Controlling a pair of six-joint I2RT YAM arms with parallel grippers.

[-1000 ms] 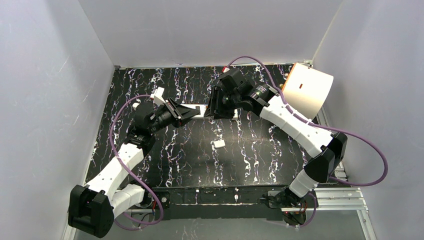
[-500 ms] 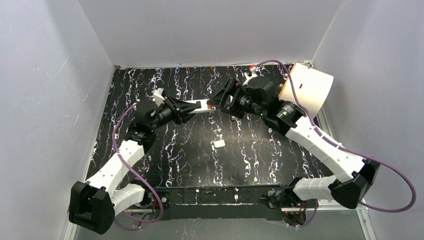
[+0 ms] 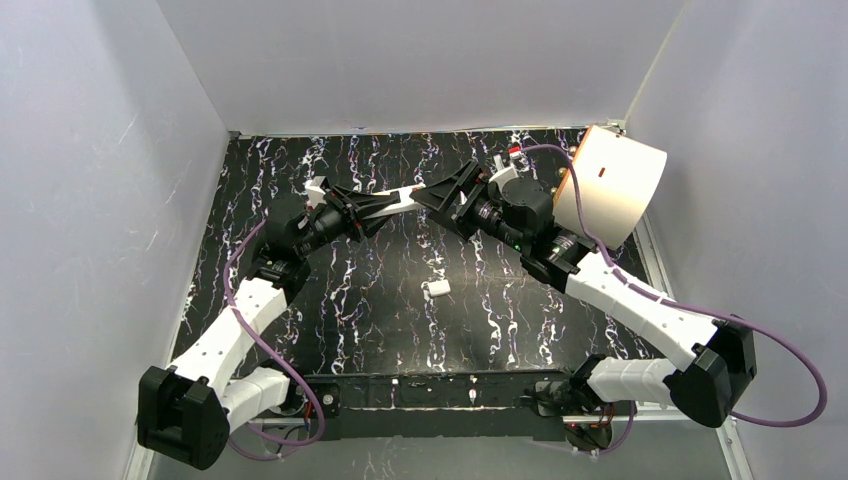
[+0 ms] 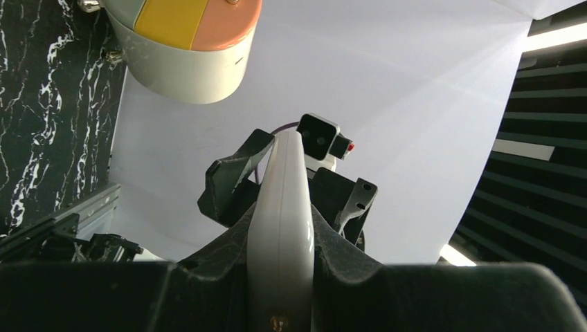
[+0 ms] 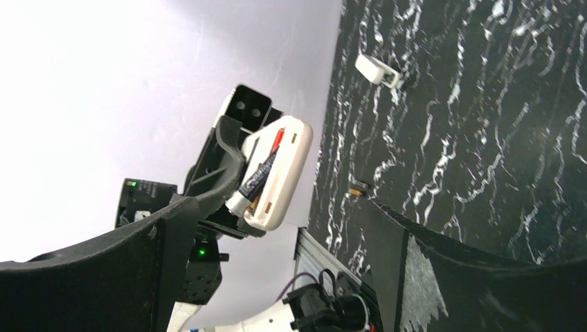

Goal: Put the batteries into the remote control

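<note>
1. Holding the remote control (image 3: 398, 200) above the marbled table (image 3: 350, 300), the left gripper (image 3: 362, 212) has its fingers pressed on both sides of one end.
2. Remote's long axis runs left-right in the top view, with the free end pointing at the right gripper (image 3: 443, 190) just beside it. That gripper's fingers are spread wide, holding nothing.
3. One battery (image 5: 262, 176) lies lengthwise in the open bay, slightly askew.
4. A white oblong piece (image 3: 437, 289) lies on the table below. A white tub (image 3: 615, 180) lies at right rear.

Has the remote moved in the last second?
Yes. The remote has gone up the top view, toward the back wall, farther from the white piece.
</note>
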